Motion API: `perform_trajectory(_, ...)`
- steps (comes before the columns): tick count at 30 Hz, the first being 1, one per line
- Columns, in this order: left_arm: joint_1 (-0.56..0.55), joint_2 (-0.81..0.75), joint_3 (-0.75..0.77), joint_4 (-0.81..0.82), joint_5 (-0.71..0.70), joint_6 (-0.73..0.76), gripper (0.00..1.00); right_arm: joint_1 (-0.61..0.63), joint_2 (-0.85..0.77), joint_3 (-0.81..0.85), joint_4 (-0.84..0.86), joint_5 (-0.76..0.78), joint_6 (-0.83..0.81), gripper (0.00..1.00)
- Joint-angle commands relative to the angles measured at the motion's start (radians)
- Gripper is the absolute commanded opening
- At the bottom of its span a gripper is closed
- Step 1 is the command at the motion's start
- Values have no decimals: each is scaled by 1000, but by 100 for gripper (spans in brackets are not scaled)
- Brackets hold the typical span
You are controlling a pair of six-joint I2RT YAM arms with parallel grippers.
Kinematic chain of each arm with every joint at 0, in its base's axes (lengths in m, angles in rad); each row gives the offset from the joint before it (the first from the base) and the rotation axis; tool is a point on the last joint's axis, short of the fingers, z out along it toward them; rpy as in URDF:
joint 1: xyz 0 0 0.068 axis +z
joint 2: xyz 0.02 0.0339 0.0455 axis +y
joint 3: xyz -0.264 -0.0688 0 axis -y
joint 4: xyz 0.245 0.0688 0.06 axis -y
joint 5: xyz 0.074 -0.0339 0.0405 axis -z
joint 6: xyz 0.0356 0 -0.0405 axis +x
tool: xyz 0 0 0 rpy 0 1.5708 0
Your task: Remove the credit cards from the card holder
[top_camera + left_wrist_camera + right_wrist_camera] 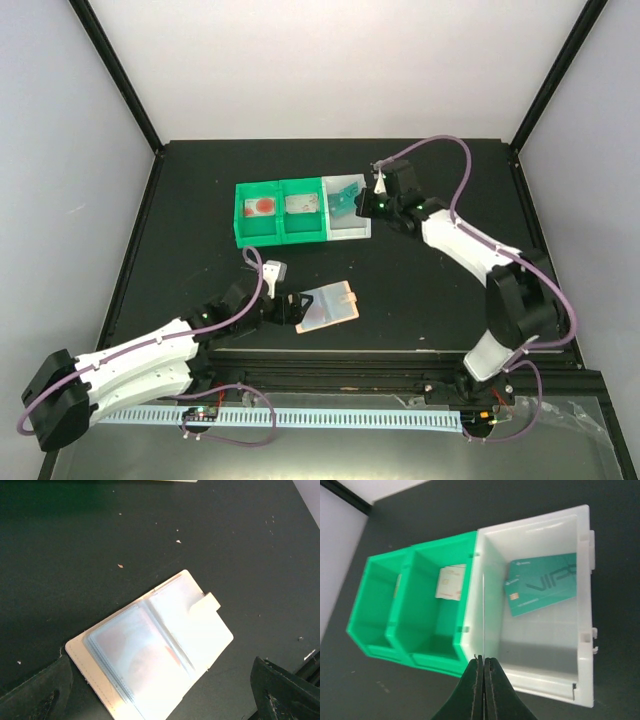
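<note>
The tan card holder (330,305) lies open on the black table, its clear sleeves up and its tab (205,602) on the far side. It takes up the lower middle of the left wrist view (150,650). My left gripper (285,308) is open, its fingers (35,695) spread at either side of the holder's near end, and it holds nothing. My right gripper (364,205) is shut on a thin credit card seen edge-on (483,595), above the wall between the green and white compartments. Two other teal credit cards lie in the white compartment.
The green-and-white three-compartment bin tray (285,236) stands at the table's middle back. Its left compartment holds a card with a red spot (262,207), and its middle one a pale card (449,581). Black frame posts stand at the back corners.
</note>
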Motion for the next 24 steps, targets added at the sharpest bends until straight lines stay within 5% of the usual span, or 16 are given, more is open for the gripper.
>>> perform_trajectory(1,18,12,35,15,71,69,99,-14,107,98,-79,53,-42,1)
perform_trajectory(11,27,26,50,19,67,81,99,-27,367,323,-131,-66,-52,1)
perform_trajectory(24,40,55,124,-38,57,94,99,-65,517,451,-150,-121,-37,1)
